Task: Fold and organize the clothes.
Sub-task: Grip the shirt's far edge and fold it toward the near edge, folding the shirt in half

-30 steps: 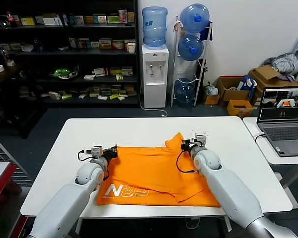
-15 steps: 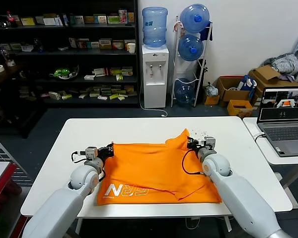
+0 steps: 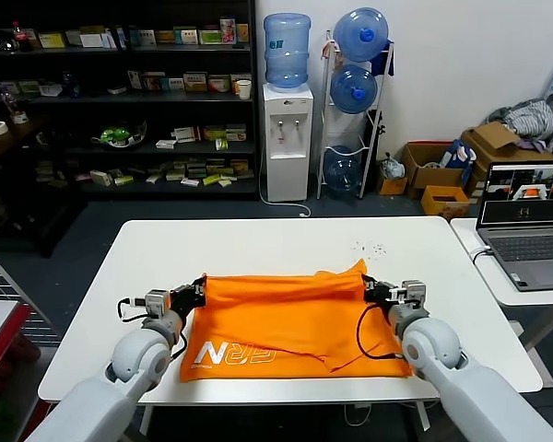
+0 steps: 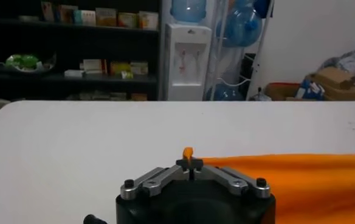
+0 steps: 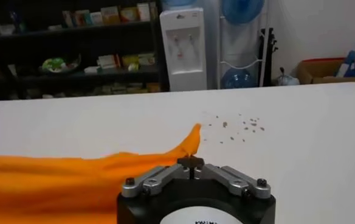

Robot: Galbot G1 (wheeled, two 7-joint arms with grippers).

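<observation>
The bright orange cotton T-shirt (image 3: 290, 322) lies folded on the white bench (image 3: 258, 241); left pincer (image 3: 196, 292) and right pincer (image 3: 370, 287) each pinch a far corner

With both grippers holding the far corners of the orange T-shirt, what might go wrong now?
1. The left gripper pinches only a small tip of the orange T-shirt; it may slip out.
2. The right gripper is shut on a similarly thin corner, so uneven pulling might skew the fold.
3. The shirt's near edge lies close to the white table front edge; dragging it nearer could let it hang over.
</observation>
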